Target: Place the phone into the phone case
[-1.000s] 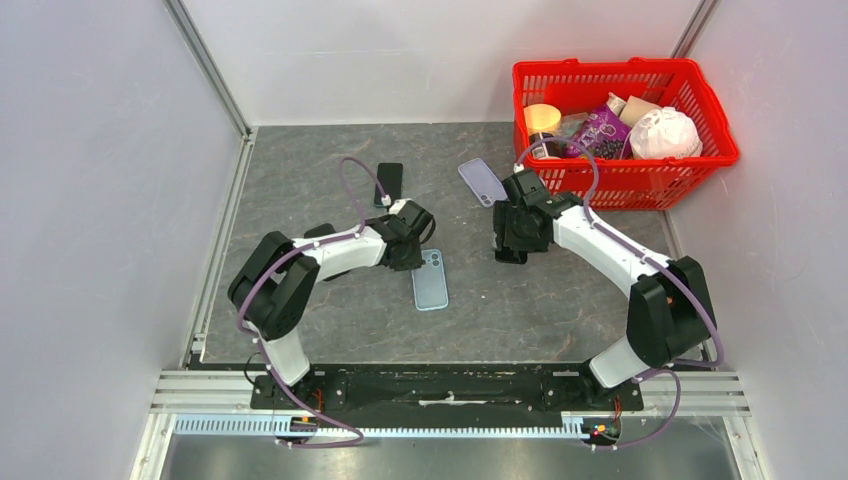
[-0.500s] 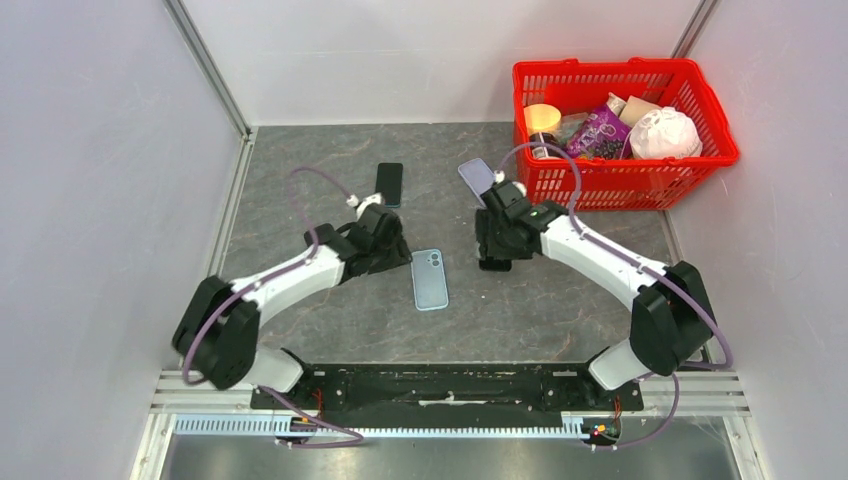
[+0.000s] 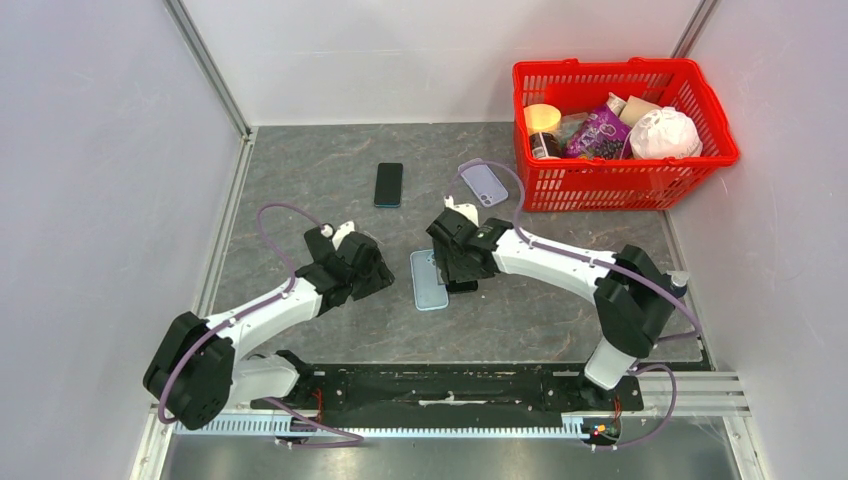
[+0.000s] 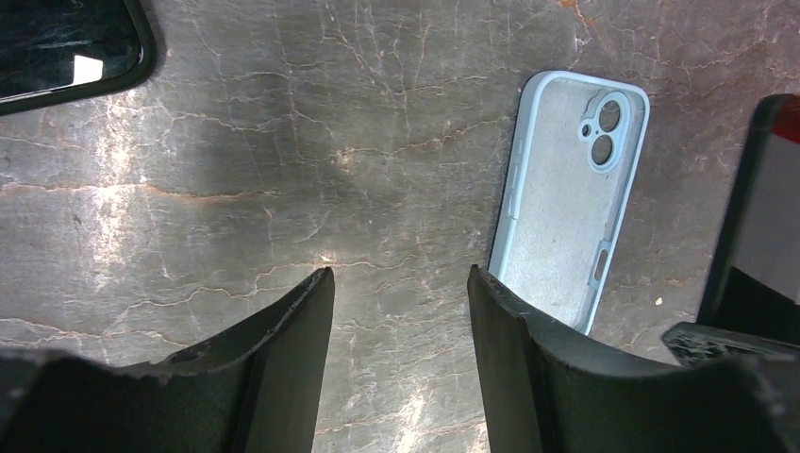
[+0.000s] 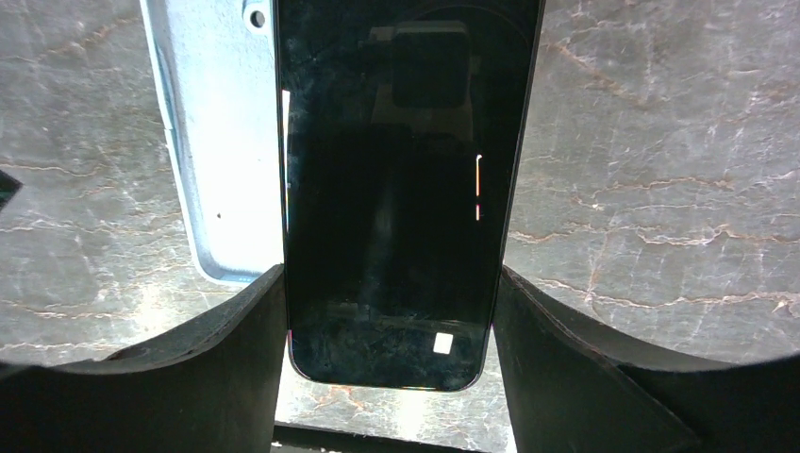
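Note:
A light-blue phone case (image 3: 428, 285) lies inside-up on the grey table, with its camera cut-out at the far end. My right gripper (image 3: 458, 268) is shut on a black phone (image 5: 391, 179) by its two long edges. It holds the phone just above the case's right side and overlapping it. In the right wrist view the case (image 5: 222, 142) shows to the left of the phone. My left gripper (image 3: 372, 272) stands open and empty just left of the case (image 4: 566, 208), over bare table. In the left wrist view the held phone (image 4: 764, 217) shows at the right edge.
A second black phone (image 3: 389, 184) lies at the back of the table. A lilac case (image 3: 485, 182) lies beside the red basket (image 3: 630, 185) of groceries at the back right. Walls close in left and right.
My left gripper has opened, let go of the blue case and drawn back to the left. My right arm has carried the phone leftward to the case.

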Available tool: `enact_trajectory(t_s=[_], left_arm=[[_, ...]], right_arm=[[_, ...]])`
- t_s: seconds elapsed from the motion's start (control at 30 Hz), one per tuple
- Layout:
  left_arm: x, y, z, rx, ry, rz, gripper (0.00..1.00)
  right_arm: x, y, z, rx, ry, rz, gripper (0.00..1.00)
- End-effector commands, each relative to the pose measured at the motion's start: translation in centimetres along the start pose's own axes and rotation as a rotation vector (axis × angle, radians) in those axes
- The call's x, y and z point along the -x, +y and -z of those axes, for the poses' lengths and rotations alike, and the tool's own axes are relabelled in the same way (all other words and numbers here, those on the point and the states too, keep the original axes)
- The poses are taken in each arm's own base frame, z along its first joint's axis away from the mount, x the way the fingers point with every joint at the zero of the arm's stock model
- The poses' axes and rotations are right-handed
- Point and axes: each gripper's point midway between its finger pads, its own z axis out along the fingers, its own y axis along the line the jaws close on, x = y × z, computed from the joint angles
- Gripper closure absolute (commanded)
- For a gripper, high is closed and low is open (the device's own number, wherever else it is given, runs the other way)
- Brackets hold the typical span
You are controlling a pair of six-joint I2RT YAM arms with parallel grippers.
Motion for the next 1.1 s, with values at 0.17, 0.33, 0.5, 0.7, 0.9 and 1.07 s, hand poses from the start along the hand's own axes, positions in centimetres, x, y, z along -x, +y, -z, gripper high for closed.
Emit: enact_trajectory(t_s=[0.17,0.33,0.5,0.7,0.9,1.07], left_arm=[[1.1,-0.8,-0.2,-0.021,-0.039,0.027,0.40],[1.0,-0.8,-0.4,-0.022,-0.036,0.028,0.40],[0.8,-0.7,-0.8,-0.019,-0.033,0.034,0.40],[0.5,-0.7,-1.2,-0.022,-0.019,0.041,0.40],[0.6,-0.9,-1.4,-0.024,-0.020,0.035,0.40],[0.8,-1.1,-1.6,-0.022,-0.023,0.029,0.40]], right_arm=[[1.7,2.3,-0.2,-0.019,-0.095,-0.041,0.79],[1.7,3.5,-0.9,-0.024,-0.093,-0.018,0.79],[1.4,4.5,-2.1,-0.044,-0.088,-0.012,0.78],[1.2,5.7,-2.9,-0.055,-0.088,-0.013,0.74],[0.2,6.6,-3.8,-0.062,-0.066,0.011,0.59],[-0.1,6.7,-3.7,-0.057,-0.060,0.013,0.34]])
